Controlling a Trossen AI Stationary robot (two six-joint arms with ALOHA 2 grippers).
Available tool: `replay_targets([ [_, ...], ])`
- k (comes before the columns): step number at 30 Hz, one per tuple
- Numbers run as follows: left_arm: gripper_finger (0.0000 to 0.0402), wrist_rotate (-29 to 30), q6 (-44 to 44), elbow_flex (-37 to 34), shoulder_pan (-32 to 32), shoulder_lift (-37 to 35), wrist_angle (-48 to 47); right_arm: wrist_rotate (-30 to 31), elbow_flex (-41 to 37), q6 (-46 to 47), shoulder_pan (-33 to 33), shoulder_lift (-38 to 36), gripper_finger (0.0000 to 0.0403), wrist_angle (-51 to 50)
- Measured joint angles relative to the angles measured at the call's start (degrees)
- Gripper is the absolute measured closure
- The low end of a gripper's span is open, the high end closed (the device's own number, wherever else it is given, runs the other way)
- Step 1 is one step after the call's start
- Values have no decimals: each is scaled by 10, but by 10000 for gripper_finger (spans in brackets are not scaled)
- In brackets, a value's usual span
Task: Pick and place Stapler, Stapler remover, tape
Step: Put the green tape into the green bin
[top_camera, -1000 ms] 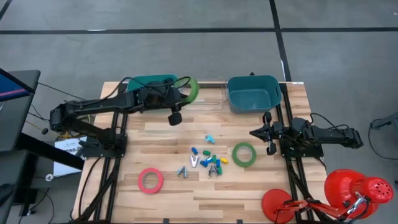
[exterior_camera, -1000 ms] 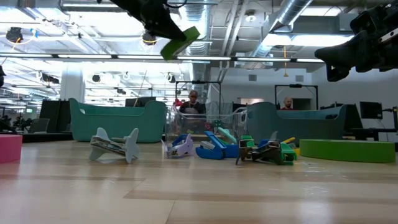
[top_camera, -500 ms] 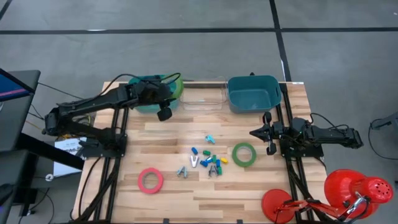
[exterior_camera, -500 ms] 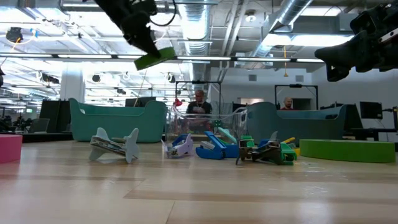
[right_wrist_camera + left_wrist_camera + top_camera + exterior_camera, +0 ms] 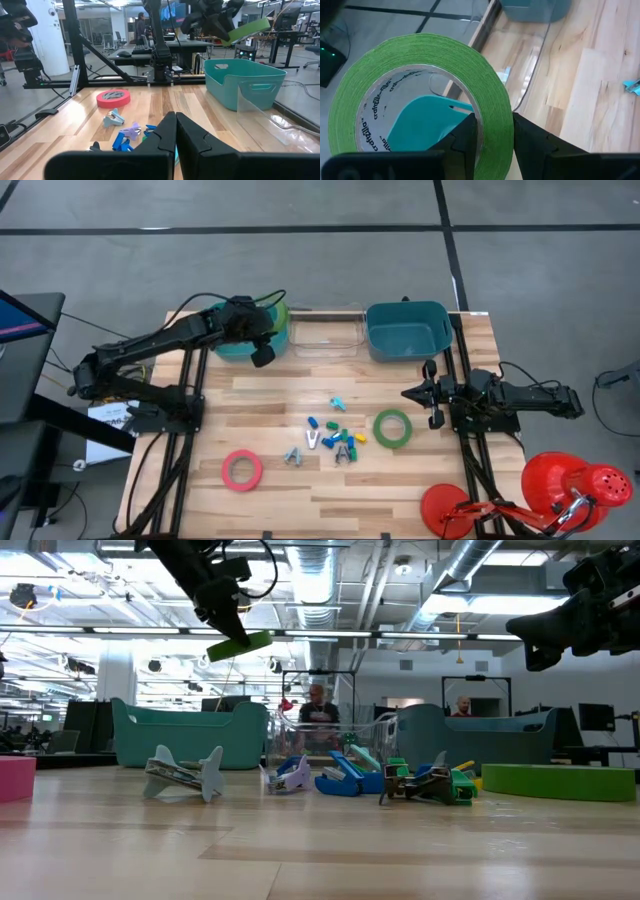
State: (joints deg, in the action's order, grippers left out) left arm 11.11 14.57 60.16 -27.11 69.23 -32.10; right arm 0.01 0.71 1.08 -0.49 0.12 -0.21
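The left gripper [image 5: 268, 330] is clamped on the wall of a green tape roll [image 5: 427, 95], held in the air over the left teal bin [image 5: 225, 340] at the far left of the surface [image 5: 300, 490]. To place it well, centre the roll over the bin's opening, lower it inside the rim, then release. The clear tray [image 5: 325, 335] sits just right of the bin, so stay left. The right gripper [image 5: 433, 393] waits closed at the right edge, well apart.

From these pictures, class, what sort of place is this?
Probably a robotics lab or workshop: exposed ceiling ducts, rows of workbenches behind, and a wooden table fitted with robot arms.
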Motion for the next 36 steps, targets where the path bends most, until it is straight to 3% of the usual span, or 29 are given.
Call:
replay_targets([
  [25, 304, -3, 2, 1, -7, 66, 35, 0, 0, 0, 0, 0, 403, 0],
  [36, 304, 24, 0, 1, -47, 86, -65, 0, 0, 0, 0, 0, 403, 0],
])
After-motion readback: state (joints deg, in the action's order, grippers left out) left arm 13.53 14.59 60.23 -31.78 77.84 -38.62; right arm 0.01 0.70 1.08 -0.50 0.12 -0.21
